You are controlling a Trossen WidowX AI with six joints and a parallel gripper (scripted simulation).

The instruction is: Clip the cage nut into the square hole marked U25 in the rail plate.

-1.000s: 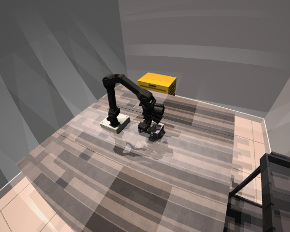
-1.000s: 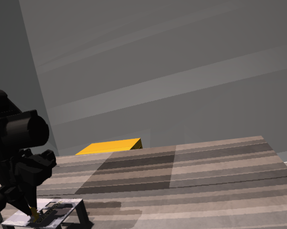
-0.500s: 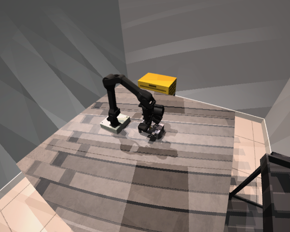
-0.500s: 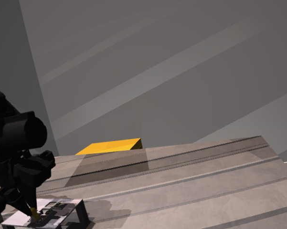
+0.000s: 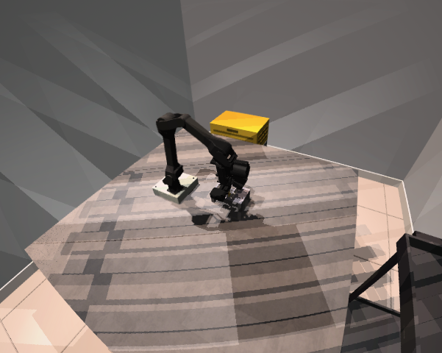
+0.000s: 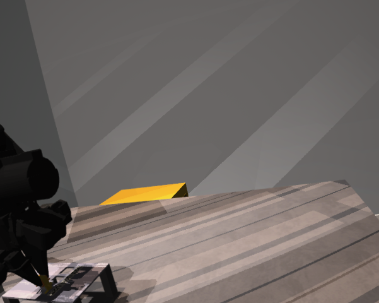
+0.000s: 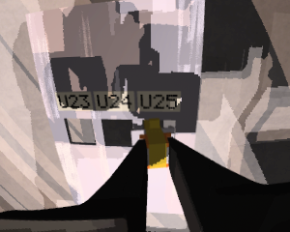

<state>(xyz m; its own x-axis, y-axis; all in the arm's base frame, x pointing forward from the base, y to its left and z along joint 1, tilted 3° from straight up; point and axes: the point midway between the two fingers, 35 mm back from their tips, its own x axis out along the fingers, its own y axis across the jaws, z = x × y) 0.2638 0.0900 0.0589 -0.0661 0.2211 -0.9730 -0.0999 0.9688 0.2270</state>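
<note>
The table [image 5: 198,281] [image 6: 215,254], striped with light and dark bands, is seen across the middle and lower part of the top view and the lower part of the exterior view. In the top view, a dark frame [image 5: 405,288] is cut off by the lower right edge.

The black arm [image 5: 170,148] [image 6: 10,182] is mounted on a pale base block [image 5: 190,191], left of centre in the top view, and is bent over toward the middle of the frame; in the exterior view it is cropped by the left edge. A yellow cabinet [image 5: 240,120] [image 6: 147,192] is seen above the centre of the top view and left of centre in the exterior view, beyond the table's far edge.

The rail plate [image 5: 246,193] [image 6: 99,266] [image 7: 176,219] is raised on legs, at the lower left of the exterior view. In the wrist view its labels U23, U24 and U25 are lined up above a row of square holes.

The gripper [image 5: 228,191] [image 6: 44,280] [image 7: 156,145] is pointed down over the plate, its fingers clenched on the cage nut [image 6: 45,284] [image 7: 156,145]. The yellow nut is held at the centre of the wrist view, just below the U25 label [image 7: 159,101]; whether its wings are hooked through the hole cannot be told.
</note>
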